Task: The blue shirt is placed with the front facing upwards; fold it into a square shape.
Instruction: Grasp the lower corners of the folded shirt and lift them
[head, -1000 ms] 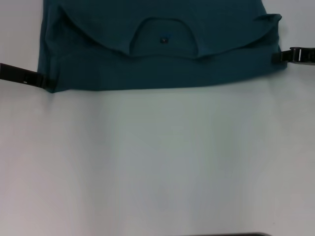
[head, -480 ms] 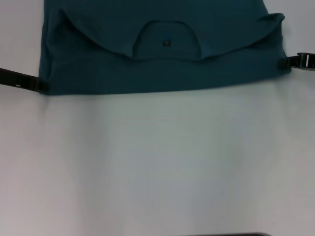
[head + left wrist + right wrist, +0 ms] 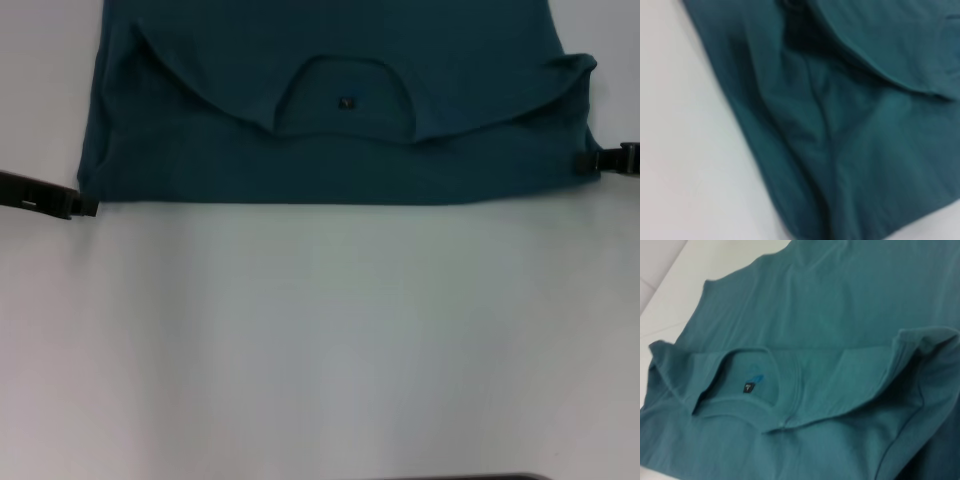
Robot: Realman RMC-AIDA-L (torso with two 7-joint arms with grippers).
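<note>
The blue shirt point(image 3: 330, 120) lies across the far part of the tabletop point(image 3: 320, 340), its near folded edge running straight from side to side in the head view. The upper body has been folded over toward the robot, so the round collar point(image 3: 345, 98) opens toward the near edge, with a small dark label point(image 3: 347, 102) showing inside it. The folded flap forms a curved hem on each side of the collar, and at the robot's right the cloth bunches into a raised fold point(image 3: 575, 70). The right wrist view shows the same collar point(image 3: 747, 390) and label point(image 3: 748, 387) from close by, with the layered fold standing up near the camera. The left wrist view shows only wrinkled teal cloth point(image 3: 840, 125) lying on the white surface point(image 3: 685, 150), its edge slanting across the picture.

The left gripper point(image 3: 85, 206) sits at the shirt's near-left corner, its tip just beside or touching the cloth; whether its fingers are parted or pinching the corner cannot be told. The right gripper point(image 3: 590, 162) sits at the shirt's right edge, close to the near corner, and its fingers are closed on the cloth.

The tabletop is plain white and smooth. A thin dark strip point(image 3: 450, 477) shows at the bottom edge of the head view.
</note>
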